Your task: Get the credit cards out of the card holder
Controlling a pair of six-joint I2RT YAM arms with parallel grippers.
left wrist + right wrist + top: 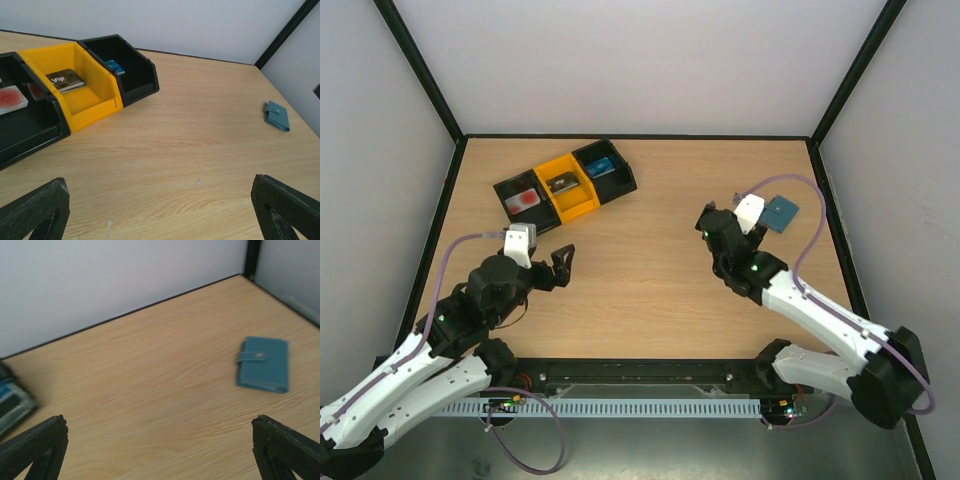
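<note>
Lying clasped shut, the card holder (262,364) conceals its contents; both end effectors (160,212) (160,452) spread wide.

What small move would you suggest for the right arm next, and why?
Probably swing the right gripper forward and to the right, over the card holder. Its jaws are open and empty, and the holder lies closed and flat, ahead and to the right of it, with nothing touching it yet.
</note>
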